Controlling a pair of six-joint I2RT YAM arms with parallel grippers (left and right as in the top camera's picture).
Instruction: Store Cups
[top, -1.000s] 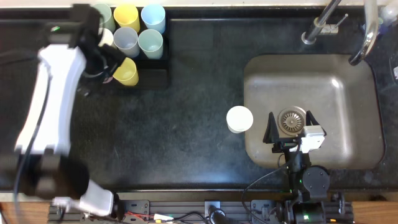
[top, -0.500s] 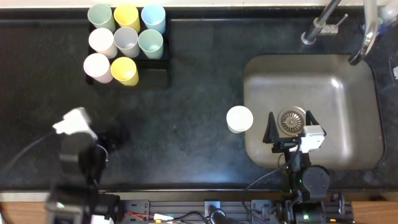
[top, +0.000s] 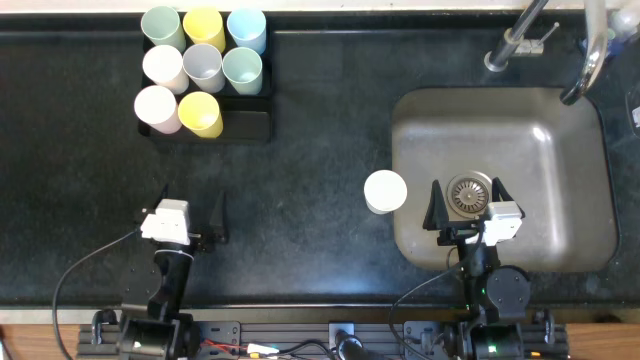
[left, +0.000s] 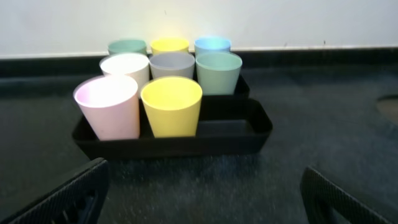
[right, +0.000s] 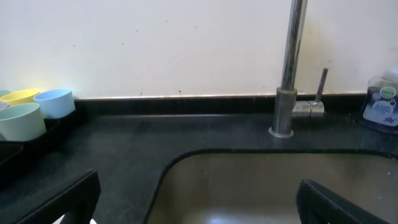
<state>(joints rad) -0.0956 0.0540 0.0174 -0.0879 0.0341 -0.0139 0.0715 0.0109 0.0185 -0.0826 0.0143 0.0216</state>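
A black tray (top: 252, 126) at the counter's back left holds several upright cups. A pink cup (top: 156, 107) and a yellow cup (top: 201, 113) stand in its front row, with a free slot to their right. A white cup (top: 385, 190) stands alone on the counter at the sink's left rim. My left gripper (top: 191, 214) sits open near its base, well in front of the tray (left: 255, 127), with nothing between its fingers. My right gripper (top: 467, 202) is open and holds nothing. It is over the sink's front left, just right of the white cup.
The steel sink (top: 560, 120) takes up the right side, with a drain (top: 470, 193) under my right gripper. A faucet (right: 289, 68) and a soap bottle (right: 380, 99) stand behind it. Bare dark counter (top: 310, 150) lies between tray and sink.
My left arm let go of the yellow cup in the tray's front row and drew back to the front of the counter. The right arm and white cup stayed put.
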